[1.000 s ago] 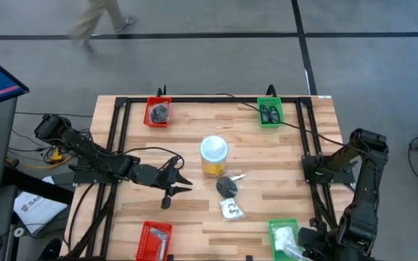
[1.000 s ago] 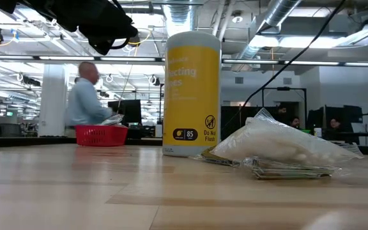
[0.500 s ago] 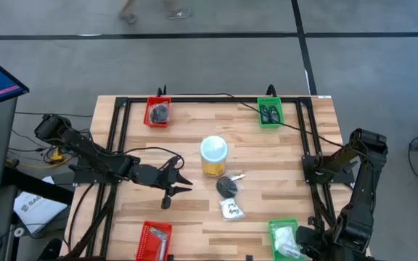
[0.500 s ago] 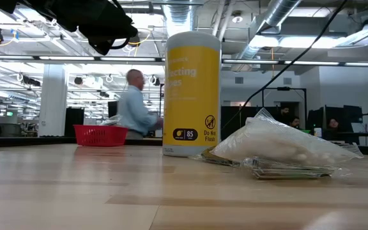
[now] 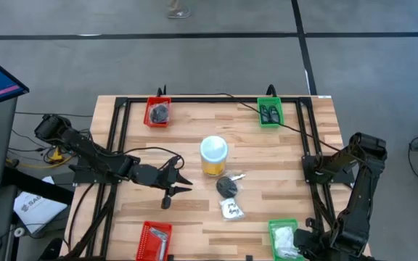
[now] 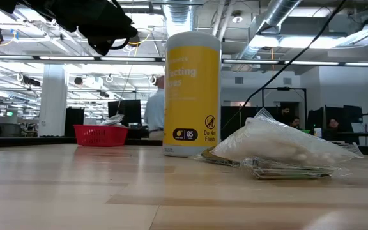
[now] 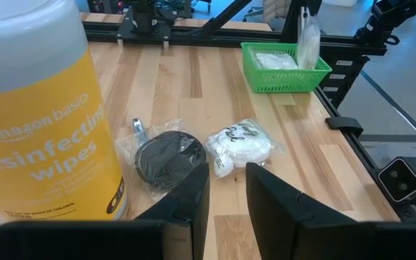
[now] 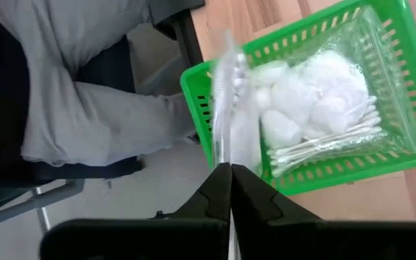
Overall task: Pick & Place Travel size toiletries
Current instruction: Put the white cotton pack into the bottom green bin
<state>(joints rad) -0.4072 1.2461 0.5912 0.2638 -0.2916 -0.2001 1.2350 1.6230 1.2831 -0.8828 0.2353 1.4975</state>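
The left claw (image 5: 174,186) hangs over the left half of the bench (image 5: 267,170), its fingers (image 7: 193,191) parted by a narrow gap and holding nothing. Straight ahead of those fingers, in the left wrist view, lie the two loose toiletries still on the bench: a black round piece in a clear wrap (image 7: 167,157), touching the foot of the yellow disinfecting-wipes canister (image 7: 38,115), and just beside it a clear packet of white contents with black print (image 7: 240,143). From above, both sit to the right of the left claw, the black round piece (image 5: 227,185) nearer the canister (image 5: 213,156) and the clear packet (image 5: 231,210) nearer the front edge. The packet is the item most squarely in line with the gap between the fingers, and its long axis appears to run roughly across the claw's line of approach, so a forward reach with little turning looks enough.

The right claw (image 8: 230,189) is shut on a thin clear packet (image 8: 230,119), gripped by its edge so that it hangs above the front green tray (image 8: 381,177), which already holds white cotton pieces and swabs. That arm is at the bench's front right corner, so the left arm is nearer the loose items.

The far red tray (image 5: 157,112) holds a dark piece and the far green tray (image 5: 270,113) dark bottles; the front red tray (image 5: 154,241) holds silvery bits.
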